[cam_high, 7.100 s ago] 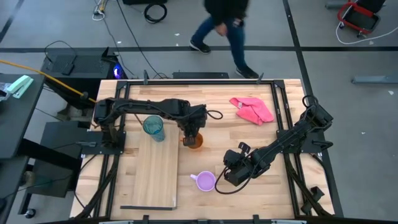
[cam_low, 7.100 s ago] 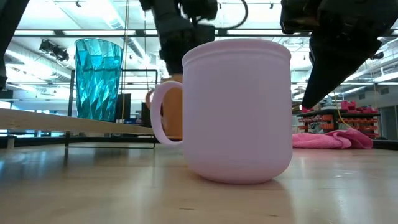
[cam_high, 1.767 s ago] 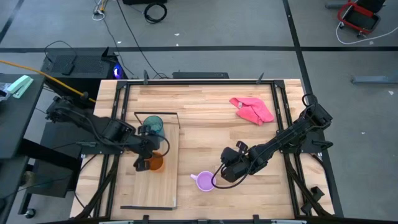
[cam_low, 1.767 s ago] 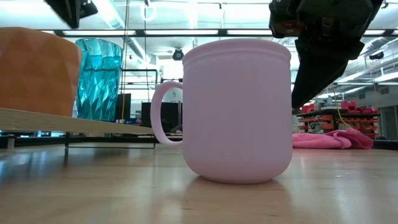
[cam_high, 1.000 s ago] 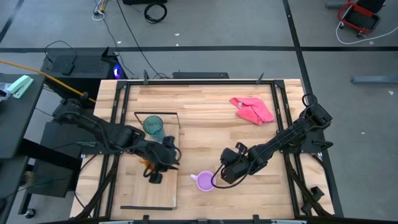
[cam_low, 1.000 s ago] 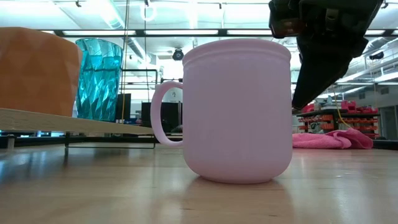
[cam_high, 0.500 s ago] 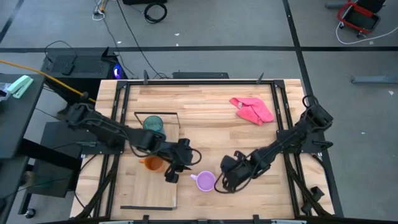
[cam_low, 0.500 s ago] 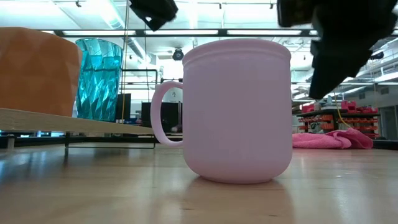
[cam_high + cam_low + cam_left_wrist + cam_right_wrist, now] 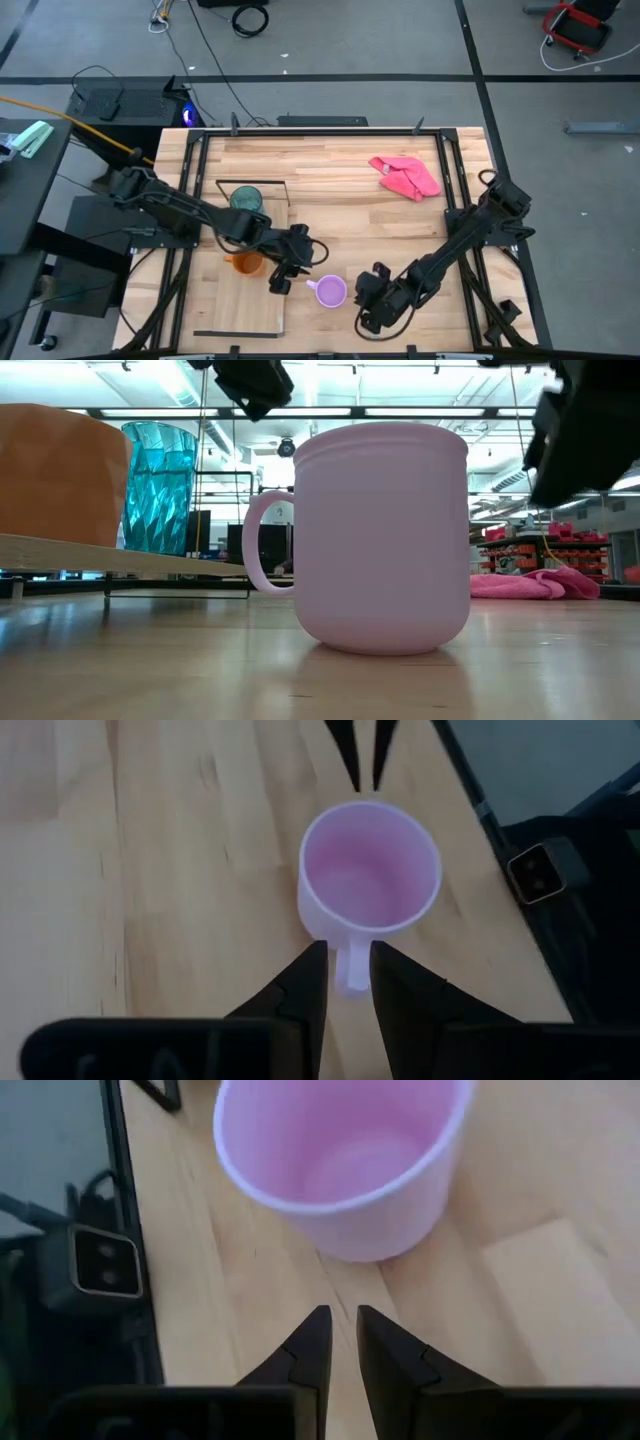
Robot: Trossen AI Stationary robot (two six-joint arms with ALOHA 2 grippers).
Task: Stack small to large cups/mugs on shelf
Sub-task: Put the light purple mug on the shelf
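Note:
The lilac mug (image 9: 331, 291) stands upright on the table top, right of the shelf (image 9: 245, 305); its handle (image 9: 352, 970) points toward the shelf. The orange mug (image 9: 245, 263) and the teal tumbler (image 9: 246, 200) stand on the shelf board. My left gripper (image 9: 292, 276) hovers just left of the lilac mug and above its rim. Its fingers are a little apart, and the left wrist view (image 9: 350, 952) shows the handle through the gap. My right gripper (image 9: 365, 300) is slightly open and empty at the mug's near right, pointing at its wall (image 9: 345, 1160).
A crumpled pink cloth (image 9: 405, 176) lies at the far right of the table. The shelf's black wire frame (image 9: 250, 183) stands behind the tumbler. Bare table lies between the cloth and the lilac mug. The table's near edge is close to my right gripper.
My left gripper has gone from over the shelf beside the orange mug toward the table's right, and now stands beside the lilac mug. My right gripper has drawn back from the mug toward the table's near edge. The three vessels have stayed where they were.

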